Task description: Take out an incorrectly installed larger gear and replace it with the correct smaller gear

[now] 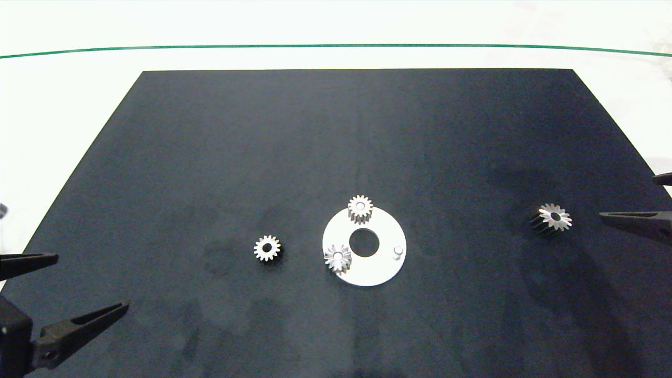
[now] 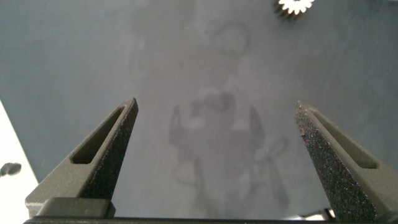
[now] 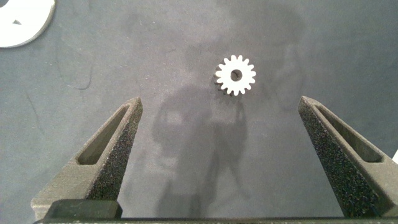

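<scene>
Left gripper point(image 1: 47, 286) spread wide, empty, high over mat point(image 1: 210, 157) at its near left corner; small gear point(image 1: 268, 248) lies flat well ahead of its fingertips, apart. Right gripper point(image 3: 221, 124) also spread, empty, at mat's right edge; big gear point(image 1: 552, 217) just off its tips, flat on mat. Disc point(image 1: 378, 268) between the two grippers, carrying two gears and one bare peg point(image 1: 398, 252).

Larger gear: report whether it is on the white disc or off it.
Off. The larger gear lies on the dark mat, apart from the white disc, by the right gripper; one disc peg stands bare.
</scene>
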You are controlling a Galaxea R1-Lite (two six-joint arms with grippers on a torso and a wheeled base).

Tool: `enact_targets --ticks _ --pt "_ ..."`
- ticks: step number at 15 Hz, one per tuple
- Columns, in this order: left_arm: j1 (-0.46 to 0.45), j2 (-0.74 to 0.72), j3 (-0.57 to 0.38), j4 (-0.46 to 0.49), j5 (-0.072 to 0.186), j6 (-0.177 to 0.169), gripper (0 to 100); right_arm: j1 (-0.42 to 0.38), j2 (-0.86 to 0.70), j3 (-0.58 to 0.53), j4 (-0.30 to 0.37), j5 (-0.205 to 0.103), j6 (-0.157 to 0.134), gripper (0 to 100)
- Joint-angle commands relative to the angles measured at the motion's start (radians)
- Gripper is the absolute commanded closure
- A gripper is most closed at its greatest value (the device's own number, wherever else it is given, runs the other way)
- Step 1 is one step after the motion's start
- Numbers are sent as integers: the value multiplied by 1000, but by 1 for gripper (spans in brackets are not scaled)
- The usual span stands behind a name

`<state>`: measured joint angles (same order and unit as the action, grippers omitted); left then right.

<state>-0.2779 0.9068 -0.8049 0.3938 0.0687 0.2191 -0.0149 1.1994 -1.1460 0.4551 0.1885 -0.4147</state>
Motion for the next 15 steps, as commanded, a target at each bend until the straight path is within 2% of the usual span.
enact_targets --ticks 1,3,5,8,13,15 --pt "-55 89 32 -36 40 28 0 0 -20 5 2 3 -3 0" --pt "-84 130 30 -79 63 28 0 0 -20 12 2 3 -3 0" --pt "-99 187 30 -162 103 28 0 0 -21 20 2 5 -3 0" --pt "-110 233 27 -194 111 31 0 -4 -27 22 2 14 -3 0" --pt "-207 291 26 -220 114 17 0 0 -27 31 2 16 -3 0" --pt "-259 356 27 -291 117 19 0 -2 -29 35 2 23 -3 0"
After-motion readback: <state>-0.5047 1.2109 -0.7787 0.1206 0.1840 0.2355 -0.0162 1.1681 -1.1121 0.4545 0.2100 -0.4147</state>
